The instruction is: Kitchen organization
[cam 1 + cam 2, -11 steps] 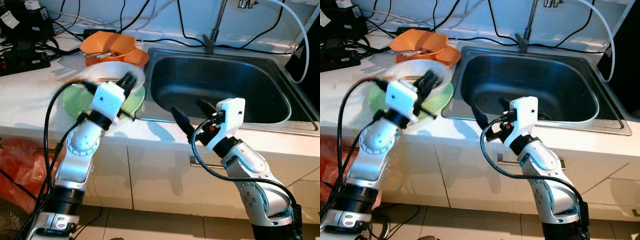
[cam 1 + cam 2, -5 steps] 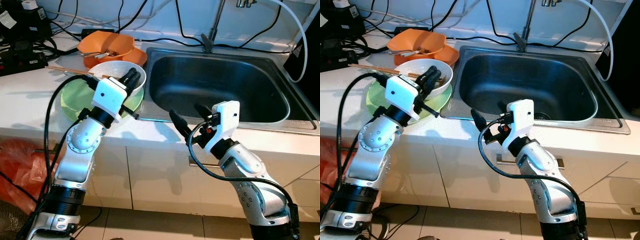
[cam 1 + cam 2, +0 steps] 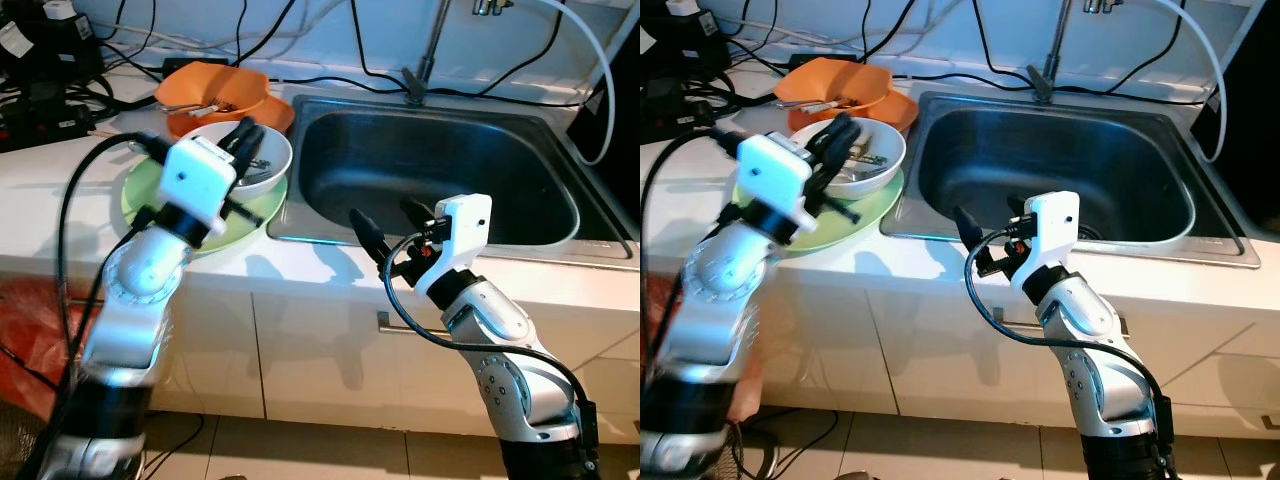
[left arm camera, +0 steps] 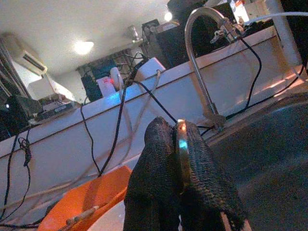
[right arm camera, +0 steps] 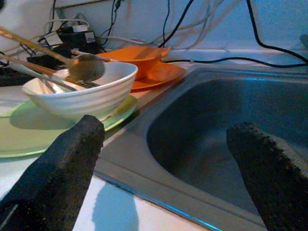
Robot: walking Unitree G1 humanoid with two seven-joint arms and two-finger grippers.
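White cabinets point(image 3: 310, 340), tiled floor point(image 3: 300, 450)

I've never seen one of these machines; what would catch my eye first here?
Probably the white ribbed bowl holding spoons, sitting on a pale green plate on the white counter, with the left gripper raised over it, fingers pressed together. Beside it lies the deep steel sink; the right gripper hovers open at its front edge.

Head views evenly bright, cool blue cast. Silver left arm point(image 3: 140, 290) motion-blurred at lower left; the rest sharp. Soft shadows on white worktop point(image 3: 300, 262). Left wrist view: glaring ceiling lamp point(image 4: 83, 46) upper left, near black fingers point(image 4: 159, 183) unfocused.
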